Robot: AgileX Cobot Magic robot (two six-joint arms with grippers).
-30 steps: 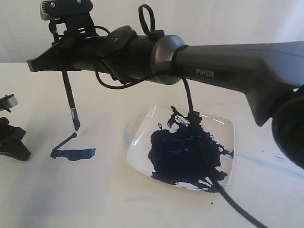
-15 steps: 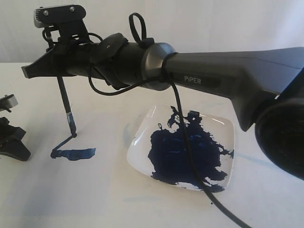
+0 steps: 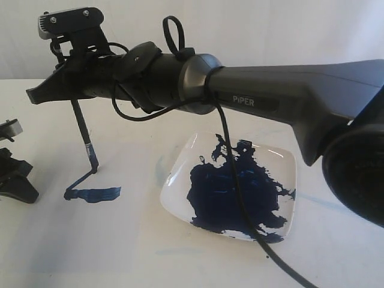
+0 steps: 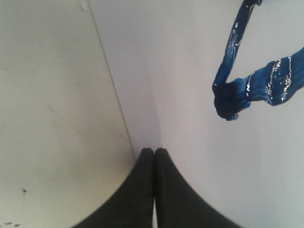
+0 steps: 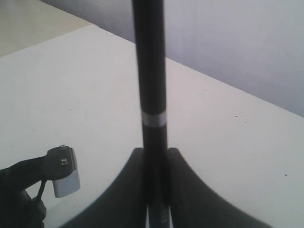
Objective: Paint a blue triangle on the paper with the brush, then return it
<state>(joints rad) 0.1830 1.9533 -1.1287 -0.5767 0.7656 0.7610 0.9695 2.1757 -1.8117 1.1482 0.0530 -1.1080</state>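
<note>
- Right end effector (image 5: 154,159) has shifted left and lower since earlier, clamped on brush (image 3: 84,135).
- Brush near upright, tip down-right, touching blue triangle (image 3: 96,194) stroke on paper (image 4: 199,95).
- Left end effector (image 4: 154,154) closed, empty.

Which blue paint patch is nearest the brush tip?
The small blue stroke on the paper, left of the white dish; the brush tip meets its thin line.

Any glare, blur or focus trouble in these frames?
Exterior view: glare on the dish rim. Left wrist view: white glints speckle the wet blue stroke. Right wrist view: brush and fingers slightly soft, fingers nearly black.
</note>
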